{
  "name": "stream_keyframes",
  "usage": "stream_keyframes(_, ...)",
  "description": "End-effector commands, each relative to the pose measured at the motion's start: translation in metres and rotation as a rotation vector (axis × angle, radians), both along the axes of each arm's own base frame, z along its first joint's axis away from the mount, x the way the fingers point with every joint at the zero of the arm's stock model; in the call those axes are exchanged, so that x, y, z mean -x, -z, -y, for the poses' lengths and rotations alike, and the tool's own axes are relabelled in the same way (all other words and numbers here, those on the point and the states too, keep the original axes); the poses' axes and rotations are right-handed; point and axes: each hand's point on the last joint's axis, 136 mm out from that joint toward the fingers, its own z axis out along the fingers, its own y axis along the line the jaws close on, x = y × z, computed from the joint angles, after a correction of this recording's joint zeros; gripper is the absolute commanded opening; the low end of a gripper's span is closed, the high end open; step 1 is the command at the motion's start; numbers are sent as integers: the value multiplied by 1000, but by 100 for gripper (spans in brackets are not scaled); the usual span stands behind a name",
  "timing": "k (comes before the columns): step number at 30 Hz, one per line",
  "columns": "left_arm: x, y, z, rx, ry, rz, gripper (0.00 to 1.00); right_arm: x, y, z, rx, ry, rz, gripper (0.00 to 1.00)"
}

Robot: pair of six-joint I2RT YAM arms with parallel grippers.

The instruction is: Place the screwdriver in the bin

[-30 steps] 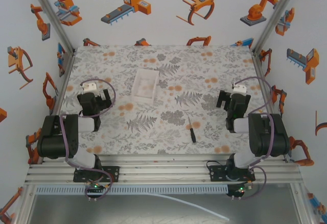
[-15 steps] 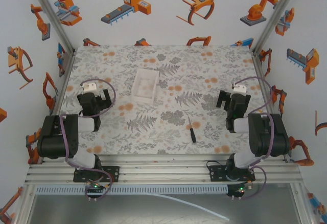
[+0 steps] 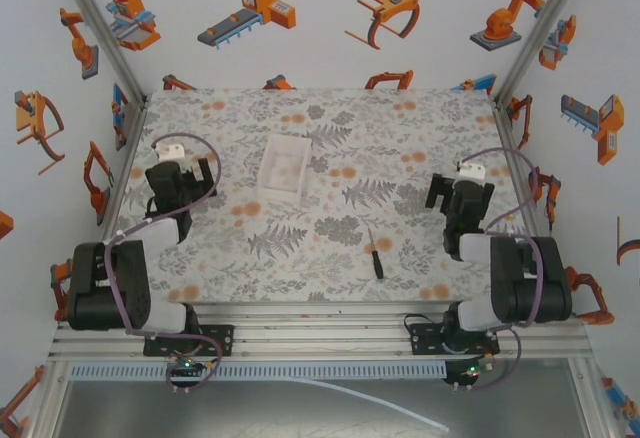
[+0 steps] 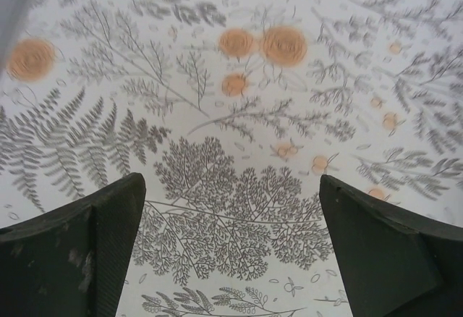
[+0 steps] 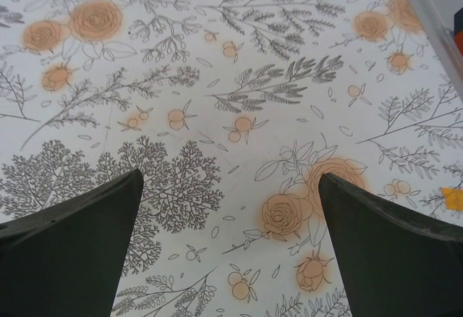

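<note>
1. The screwdriver [image 3: 375,255] lies flat on the bench [image 3: 420,128], lower right of centre in the top view, its slim shaft toward the top of the frame and its thicker end toward the bottom
2. The bin [image 3: 284,165] stands upright on the bench above and left of centre, well apart from the screwdriver, which lies down and to the right of it
3. The left arm [image 3: 110,283] folds up along the left edge of the top view, its dark wrist left of the bin and apart from it
4. In the left wrist view the left fingers [image 4: 79,252] sit in the two lower corners, spread wide, with the bench's grey ferns and orange flowers showing between them
5. The right arm [image 3: 520,278] folds up along the right edge of the top view, its wrist above and right of the screwdriver, near it but not touching
6. In the right wrist view the right fingers [image 5: 72,244] are likewise spread wide at the lower corners, with printed bench between them
7. White walls [image 3: 300,48] with orange robot pictures close in the bench at the top and sides, and a metal rail [image 3: 320,333] crosses the bottom of the top view
</note>
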Motion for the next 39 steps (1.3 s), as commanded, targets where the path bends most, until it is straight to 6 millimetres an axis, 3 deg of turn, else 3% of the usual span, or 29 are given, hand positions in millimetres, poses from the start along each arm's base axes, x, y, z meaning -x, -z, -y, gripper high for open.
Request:
stream_keyframes(1,12,-9,0,-40,7,-115,97,-1,-38,2,10,18,37,99)
stream_keyframes(6,28,-34,2,-59,33,-250,97,25,-82,-5,-135,92,-23,99)
stream_keyframes(8,39,-44,6,-52,63,-296,97,48,-93,-7,-309,183,-104,99)
stream_keyframes(13,74,-60,38,10,257,-417,97,99,-97,-49,-595,46,-139,99)
stream_keyframes(16,92,-69,58,82,344,-484,97,125,-86,-60,-714,17,-97,99)
stream_keyframes(21,118,-80,79,101,469,-559,97,155,-56,-71,-629,5,-298,99)
stream_keyframes(28,135,-88,77,12,512,-540,97,161,-31,-122,-411,-158,-558,98)
stream_keyframes(34,141,-95,73,0,483,-514,97,157,-8,-171,-300,-244,-667,86)
stream_keyframes(39,148,-94,72,9,472,-509,97,162,16,-200,-263,-275,-730,79)
